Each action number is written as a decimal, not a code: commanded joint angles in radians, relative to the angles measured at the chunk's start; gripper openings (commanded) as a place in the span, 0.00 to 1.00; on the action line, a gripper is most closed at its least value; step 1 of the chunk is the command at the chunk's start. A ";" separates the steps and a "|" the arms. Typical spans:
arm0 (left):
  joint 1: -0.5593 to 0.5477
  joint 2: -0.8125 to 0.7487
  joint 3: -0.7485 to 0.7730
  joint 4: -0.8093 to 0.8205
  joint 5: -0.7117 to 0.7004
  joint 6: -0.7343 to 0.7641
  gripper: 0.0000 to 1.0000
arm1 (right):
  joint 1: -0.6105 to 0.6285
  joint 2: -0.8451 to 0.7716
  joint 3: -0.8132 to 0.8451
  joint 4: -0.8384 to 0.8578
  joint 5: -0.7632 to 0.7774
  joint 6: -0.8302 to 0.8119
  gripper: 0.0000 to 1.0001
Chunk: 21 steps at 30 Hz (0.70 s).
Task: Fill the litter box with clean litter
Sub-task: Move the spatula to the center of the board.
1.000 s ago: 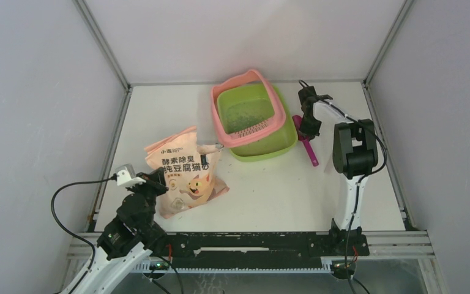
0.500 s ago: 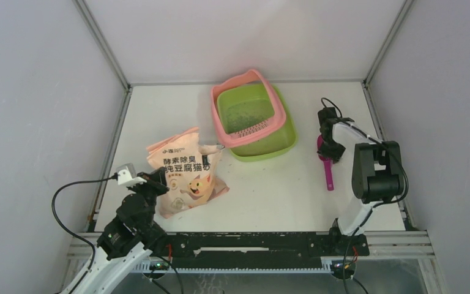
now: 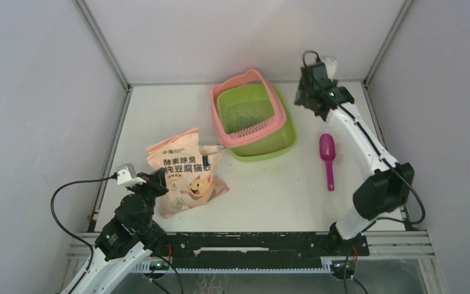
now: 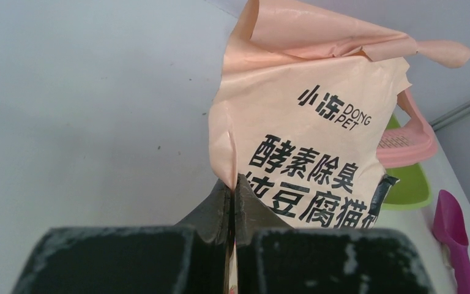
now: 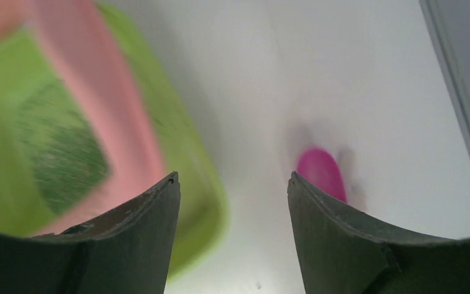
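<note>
The litter box (image 3: 273, 101), with a pink rim and a lime-green basin, stands at the back centre. A thin layer of dark litter (image 3: 243, 113) speckles its floor. My right gripper (image 3: 303, 97) hangs open and empty by the box's far right corner. In the blurred right wrist view its fingers (image 5: 232, 180) frame bare table, with the litter box (image 5: 131, 122) and litter (image 5: 61, 159) to the left. My left gripper (image 3: 160, 181) is shut on the left edge of the peach-pink bag (image 3: 185, 170). The left wrist view shows that fold of the bag (image 4: 318, 122) pinched between its tips (image 4: 232, 187).
A magenta scoop (image 3: 328, 158) lies on the table right of the box, handle toward the near edge; it also shows as a scoop (image 5: 321, 171) and a scoop (image 4: 451, 229) in the wrist views. Grey walls enclose the table on three sides.
My right gripper opened and let go of the scoop, which now lies right of the box. The right arm then swung up and back to the box's far corner. The left arm stayed still.
</note>
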 commanded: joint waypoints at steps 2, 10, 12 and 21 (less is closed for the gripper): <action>0.004 -0.228 0.092 0.011 0.016 -0.021 0.00 | 0.143 0.271 0.400 -0.082 0.111 -0.216 0.72; 0.004 -0.230 0.115 -0.027 0.067 -0.028 0.00 | 0.224 0.568 0.708 -0.090 0.146 -0.276 0.73; 0.004 -0.231 0.118 -0.028 0.071 -0.022 0.00 | 0.241 0.587 0.708 -0.050 0.147 -0.295 0.74; 0.004 -0.231 0.146 -0.045 0.068 -0.008 0.00 | 0.258 0.746 0.883 -0.126 0.271 -0.299 0.77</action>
